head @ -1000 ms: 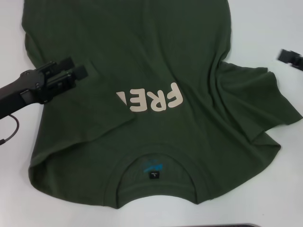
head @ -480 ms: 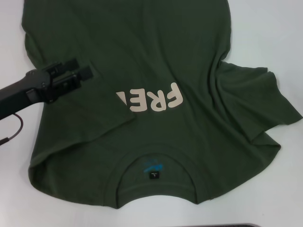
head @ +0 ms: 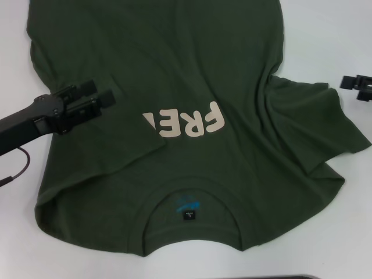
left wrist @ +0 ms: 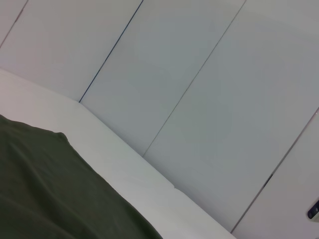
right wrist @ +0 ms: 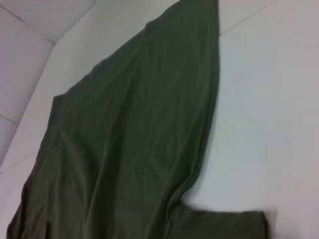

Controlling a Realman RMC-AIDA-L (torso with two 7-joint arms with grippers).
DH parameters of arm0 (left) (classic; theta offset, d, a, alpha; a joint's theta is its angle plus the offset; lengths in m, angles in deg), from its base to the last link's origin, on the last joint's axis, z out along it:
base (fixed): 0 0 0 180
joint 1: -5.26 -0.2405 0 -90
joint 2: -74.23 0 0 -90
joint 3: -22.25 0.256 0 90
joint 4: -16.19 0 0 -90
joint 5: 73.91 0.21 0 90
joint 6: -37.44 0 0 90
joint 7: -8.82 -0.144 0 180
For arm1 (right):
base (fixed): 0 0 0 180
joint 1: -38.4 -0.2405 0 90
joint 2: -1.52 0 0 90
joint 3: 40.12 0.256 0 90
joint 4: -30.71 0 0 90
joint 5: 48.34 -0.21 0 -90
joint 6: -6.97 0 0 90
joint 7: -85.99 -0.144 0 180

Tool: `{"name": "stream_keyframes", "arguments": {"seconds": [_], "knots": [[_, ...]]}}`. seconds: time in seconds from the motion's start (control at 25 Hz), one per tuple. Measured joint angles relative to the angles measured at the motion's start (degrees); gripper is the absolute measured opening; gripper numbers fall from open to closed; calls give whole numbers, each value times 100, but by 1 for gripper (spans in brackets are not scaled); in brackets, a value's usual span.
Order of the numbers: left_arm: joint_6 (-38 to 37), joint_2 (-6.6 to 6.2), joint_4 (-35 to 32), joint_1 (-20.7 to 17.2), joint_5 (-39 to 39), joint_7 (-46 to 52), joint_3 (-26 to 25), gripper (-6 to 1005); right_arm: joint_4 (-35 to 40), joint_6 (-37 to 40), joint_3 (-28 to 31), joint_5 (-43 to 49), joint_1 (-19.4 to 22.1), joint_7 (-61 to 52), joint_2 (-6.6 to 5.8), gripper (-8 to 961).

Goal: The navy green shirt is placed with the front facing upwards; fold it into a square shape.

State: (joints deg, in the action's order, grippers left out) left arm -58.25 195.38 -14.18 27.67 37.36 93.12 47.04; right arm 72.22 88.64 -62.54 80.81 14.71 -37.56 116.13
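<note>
The navy green shirt lies spread front-up on the white desk, its collar at the near edge with a small black tag inside, too small to read. Beyond it, cream letters read "FRE", the rest hidden under a fold. The left gripper hovers open over the shirt's left side. The right gripper sits at the desk's right edge; whether it is open I cannot tell.
</note>
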Motion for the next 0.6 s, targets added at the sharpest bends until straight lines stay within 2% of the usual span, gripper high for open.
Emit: {"name": "stream_keyframes", "arguments": {"seconds": [0.28, 0.6], "knots": [[10, -22, 5, -1, 0, 53, 1, 847, -40, -240, -166, 29, -50, 9, 111, 883], [79, -49, 6, -1, 0, 73, -19, 893, -339, -550, -342, 32, -165, 102, 122, 884]]}}
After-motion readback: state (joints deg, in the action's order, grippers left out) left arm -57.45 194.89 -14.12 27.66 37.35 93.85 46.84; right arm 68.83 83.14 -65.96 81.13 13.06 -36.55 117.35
